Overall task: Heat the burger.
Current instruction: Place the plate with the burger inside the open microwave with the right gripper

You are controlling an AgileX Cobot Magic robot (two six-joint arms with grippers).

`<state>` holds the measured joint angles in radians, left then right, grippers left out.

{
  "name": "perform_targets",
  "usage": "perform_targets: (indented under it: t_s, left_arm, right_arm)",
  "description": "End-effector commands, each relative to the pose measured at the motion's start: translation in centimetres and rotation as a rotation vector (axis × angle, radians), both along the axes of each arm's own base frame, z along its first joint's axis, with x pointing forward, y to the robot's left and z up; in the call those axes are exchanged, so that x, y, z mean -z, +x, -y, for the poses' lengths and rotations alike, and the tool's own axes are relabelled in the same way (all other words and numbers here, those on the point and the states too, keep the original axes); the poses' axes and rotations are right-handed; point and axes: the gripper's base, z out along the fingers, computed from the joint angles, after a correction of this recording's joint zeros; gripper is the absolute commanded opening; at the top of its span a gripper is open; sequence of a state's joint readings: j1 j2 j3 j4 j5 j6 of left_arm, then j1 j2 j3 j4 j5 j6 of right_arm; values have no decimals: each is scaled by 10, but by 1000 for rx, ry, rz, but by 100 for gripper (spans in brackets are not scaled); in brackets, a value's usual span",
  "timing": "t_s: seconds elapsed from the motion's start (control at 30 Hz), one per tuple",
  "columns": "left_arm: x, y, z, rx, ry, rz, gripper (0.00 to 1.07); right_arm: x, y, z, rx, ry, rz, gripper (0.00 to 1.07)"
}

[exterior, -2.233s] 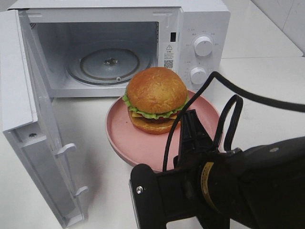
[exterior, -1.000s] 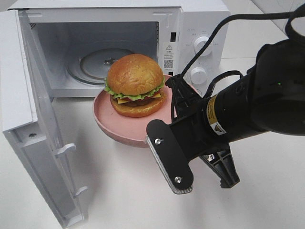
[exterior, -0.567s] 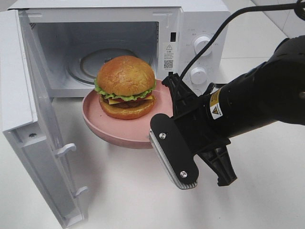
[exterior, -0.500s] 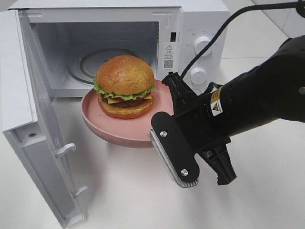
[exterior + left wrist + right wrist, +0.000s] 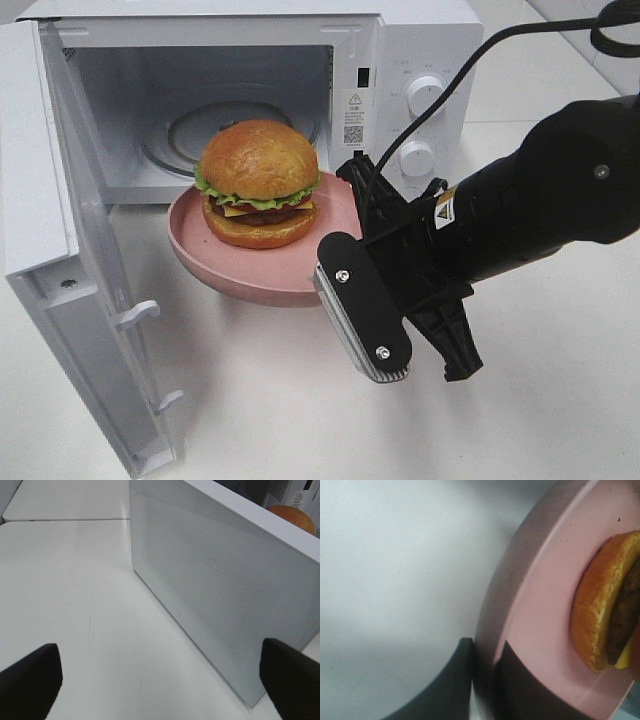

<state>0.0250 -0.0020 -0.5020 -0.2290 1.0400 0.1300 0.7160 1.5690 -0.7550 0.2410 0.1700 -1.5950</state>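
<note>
Pink plate (image 5: 250,285) rim pinched by right tool (image 5: 485,642), burger (image 5: 258,180) just beside.

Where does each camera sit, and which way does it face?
High: above the table, looking down at the open microwave, burger and plate; right arm shows.
Left wrist: faces the microwave door's outside; two tool fingertips show.
Right wrist: close on the plate's rim; tool fingers show.
High and right wrist share burger and plate.
</note>
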Motion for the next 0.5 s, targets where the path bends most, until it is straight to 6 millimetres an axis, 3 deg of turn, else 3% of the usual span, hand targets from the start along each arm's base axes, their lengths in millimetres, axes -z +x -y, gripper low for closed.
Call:
perform_targets:
  t_s: [0.03,0.5]
  left_arm:
    - [0,1,0,-2,-3,-1,100]
    - [0,1,0,-1,-2,-1,100]
  right_arm:
    - [-12,12,-5,8,65,128,0]
    - [5,25,-14,14,54,138,0]
